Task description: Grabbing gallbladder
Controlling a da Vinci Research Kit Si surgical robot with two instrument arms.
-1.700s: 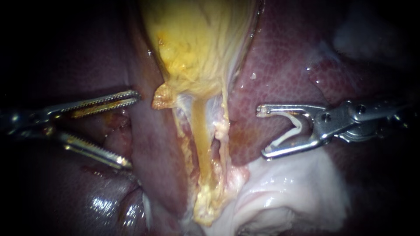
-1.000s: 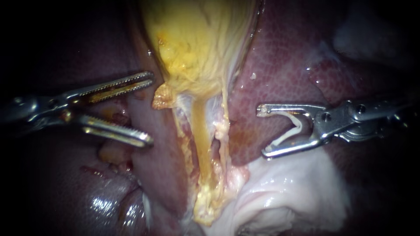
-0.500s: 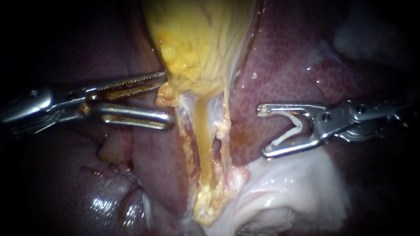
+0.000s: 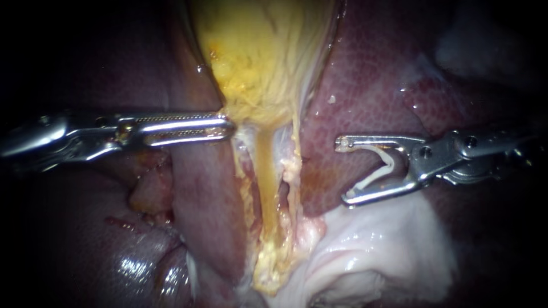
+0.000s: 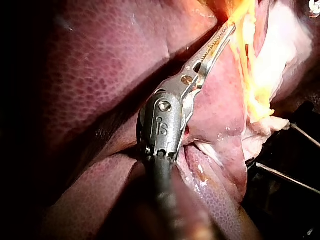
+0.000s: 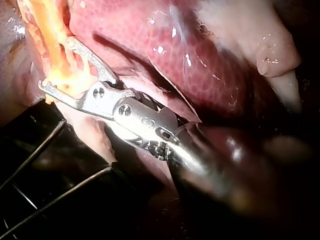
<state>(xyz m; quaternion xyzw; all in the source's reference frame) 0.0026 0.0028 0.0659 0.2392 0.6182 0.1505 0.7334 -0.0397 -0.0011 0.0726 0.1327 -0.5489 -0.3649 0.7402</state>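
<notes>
Currently the left instrument (image 4: 228, 126) is clamped nearly flat on the lower edge of the gallbladder (image 4: 262, 51), which hangs yellow in the cleft of the liver (image 4: 365, 85). Only its very end meets the tissue, at the side of the gallbladder just above where it narrows into the tube (image 4: 260, 165). The left wrist view shows the same thin bite. That looks to me the main risk: a hold this shallow may slip off once traction begins, or it may tear a fringe from the wall rather than lift the gallbladder. A hard pull away from the gallbladder could also strain the tube below it. The right instrument (image 4: 341, 171) sits well apart from the gallbladder, on its other side, spread wide with a white clip (image 4: 383, 168) seated across the gap. Any drift toward the gallbladder could snag the tube.
</notes>
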